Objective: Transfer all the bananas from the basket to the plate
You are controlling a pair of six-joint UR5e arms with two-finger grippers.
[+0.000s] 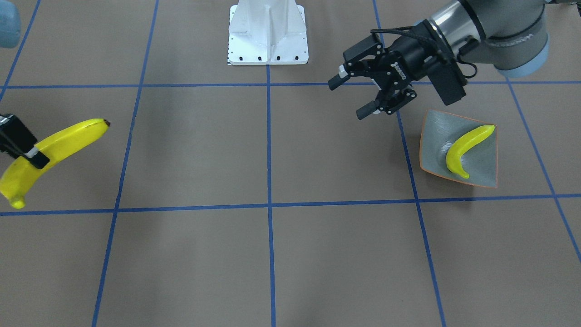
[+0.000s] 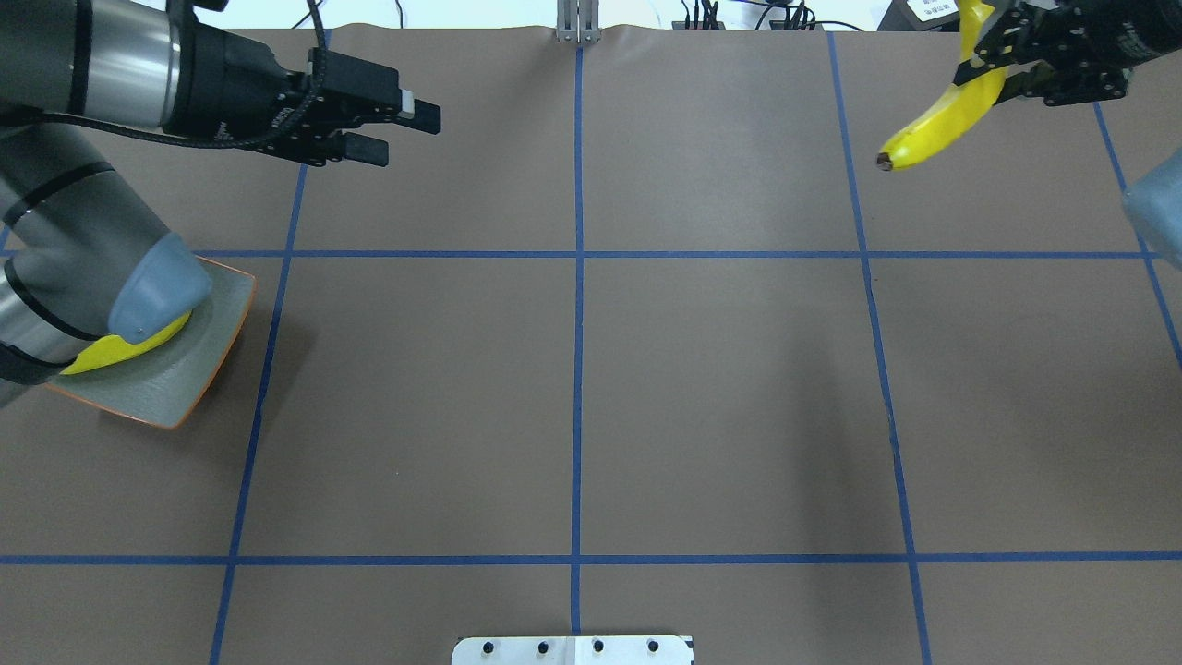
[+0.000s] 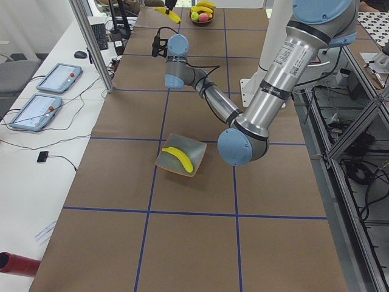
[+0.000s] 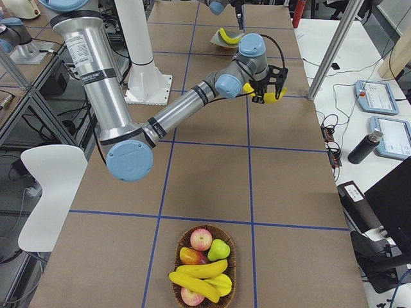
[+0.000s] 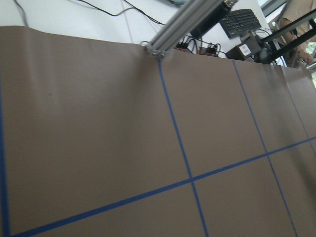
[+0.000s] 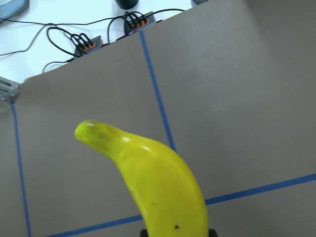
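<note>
My right pincer (image 2: 988, 60) is pinching a banana (image 2: 937, 125) about midway along, lifted off the table (image 2: 720, 388). The fruit's dark-tipped end sticks out past my fingers to my left. In that wrist's camera the banana fills the lower middle, with only brown table and blue tape lines behind it.

My left pincer (image 1: 352, 96) is spread wide with nothing between its fingers, hanging above the table. The plate (image 1: 438, 131) sits on the table below it, back toward my base and a little to its left, not touching it. One banana (image 1: 465, 147) lies across the plate, curved, inside the rim.

The basket (image 4: 176, 260) is well off to the right of my right pincer, down on the table at that end. Two bananas (image 4: 202, 269) lie across it among apples and a green fruit.

My two pincers are far apart, each over its own side of the table.
</note>
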